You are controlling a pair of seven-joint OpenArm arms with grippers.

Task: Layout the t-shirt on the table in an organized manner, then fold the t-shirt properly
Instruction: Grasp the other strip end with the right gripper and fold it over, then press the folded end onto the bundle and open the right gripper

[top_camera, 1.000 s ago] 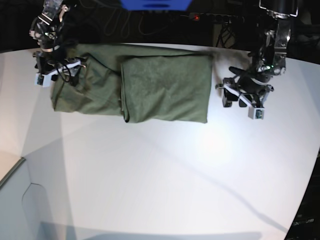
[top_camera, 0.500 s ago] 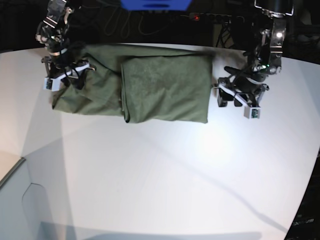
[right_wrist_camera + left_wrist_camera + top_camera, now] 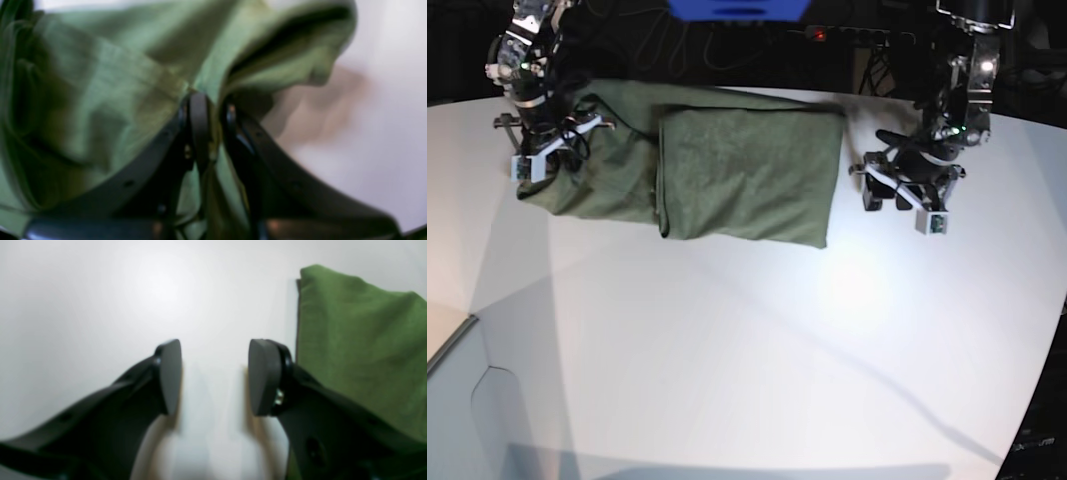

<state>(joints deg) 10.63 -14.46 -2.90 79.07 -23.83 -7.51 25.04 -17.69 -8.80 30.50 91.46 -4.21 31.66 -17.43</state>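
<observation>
The olive-green t-shirt [image 3: 737, 170] lies folded into a wide band near the far edge of the white table [image 3: 777, 330], with one layer doubled over its middle and right part. My right gripper [image 3: 552, 150] is at the shirt's left end. In the right wrist view my right gripper [image 3: 213, 100] is shut on a bunched fold of the t-shirt [image 3: 100, 83]. My left gripper [image 3: 889, 195] hovers just off the shirt's right edge. In the left wrist view my left gripper [image 3: 215, 373] is open over the bare table [image 3: 100, 290], with the t-shirt [image 3: 360, 350] beside its right finger.
Behind the table is a dark area with cables, a power strip with a red light [image 3: 820, 36] and a blue object [image 3: 737, 8]. The table's curved edge runs along the lower left, with a grey panel [image 3: 457, 410] below it.
My right gripper has closed on the shirt's left end and the whole shirt has shifted to the left in the base view. My left gripper has moved slightly toward the shirt's right edge.
</observation>
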